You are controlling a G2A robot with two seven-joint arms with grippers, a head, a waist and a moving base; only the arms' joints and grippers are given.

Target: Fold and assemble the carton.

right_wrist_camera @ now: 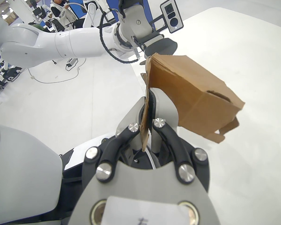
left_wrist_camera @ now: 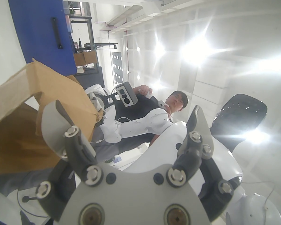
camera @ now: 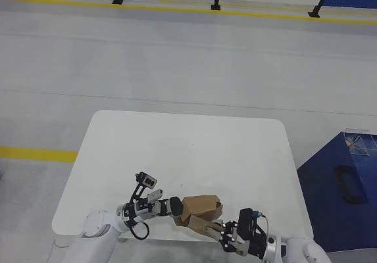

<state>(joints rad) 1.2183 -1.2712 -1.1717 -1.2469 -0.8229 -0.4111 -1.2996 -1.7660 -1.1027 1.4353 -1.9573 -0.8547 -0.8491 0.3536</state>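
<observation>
The carton point(camera: 200, 207), brown cardboard and only partly folded, sits in the lower centre of the top view, over the near edge of the table point(camera: 175, 144). Its body forms an open-ended sleeve, and 1 face has a small slot cut in it. A loose flap point(right_wrist_camera: 226, 131) hangs off its low corner.

The right gripper point(right_wrist_camera: 147, 108) is pinched closed on a thin cardboard panel at the carton's edge, which stands upright between the 2 fingers. In the top view this gripper point(camera: 216, 229) comes in from the lower right, just below the carton.

The left gripper point(left_wrist_camera: 126, 124) has its 2 fingers spread wide with nothing clamped between them. 1 finger point(left_wrist_camera: 53, 127) lies against the carton's side. In the top view it point(camera: 173, 207) sits at the carton's left end.

The table is white with rounded corners. A blue cabinet point(camera: 352, 191) stands at the right edge of the top view, and a yellow floor line point(camera: 24, 153) runs at the left.
</observation>
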